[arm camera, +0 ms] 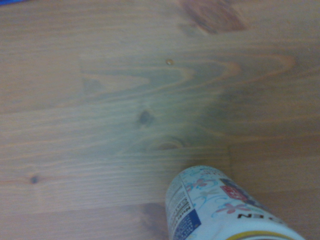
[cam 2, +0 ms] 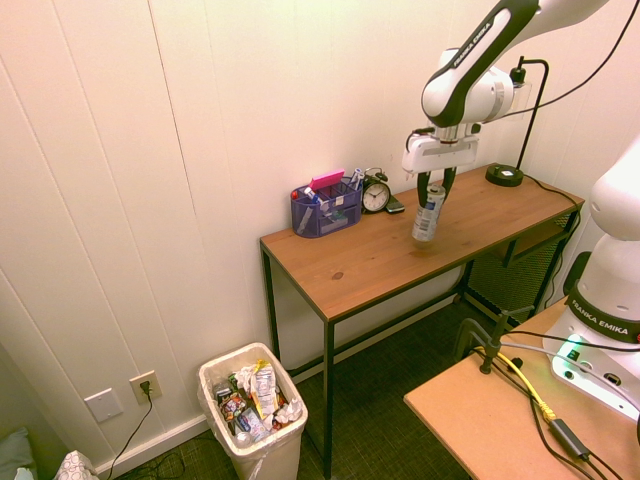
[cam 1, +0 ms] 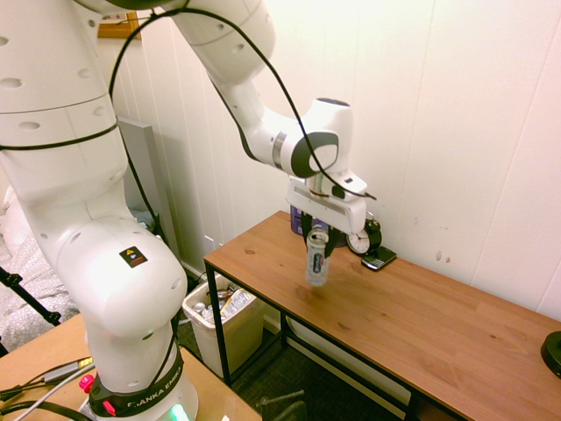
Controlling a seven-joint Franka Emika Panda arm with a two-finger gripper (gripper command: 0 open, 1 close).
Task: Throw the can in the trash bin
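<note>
The can (cam 1: 316, 260), slim and silver-white with coloured print, is held just above the wooden table (cam 1: 421, 324) near its middle, leaning slightly. My gripper (cam 1: 317, 237) comes down from above and is shut on the can's top end. From the other side, the can (cam 2: 429, 216) hangs under the gripper (cam 2: 433, 190) with its base just clear of the tabletop. The wrist view shows the can (arm camera: 220, 210) close up over wood grain. The trash bin (cam 2: 272, 455), cream-white with a clear liner and full of wrappers, stands on the floor beyond the table's left end; its rim (cam 1: 198, 309) shows below the table's near corner.
A blue organizer box (cam 2: 325, 210), an alarm clock (cam 2: 376, 195) and a small dark phone (cam 1: 379, 259) sit along the wall behind the can. A black lamp base (cam 2: 503, 175) stands at the table's far end. The table's edge and black frame (cam 2: 327, 370) lie between can and bin.
</note>
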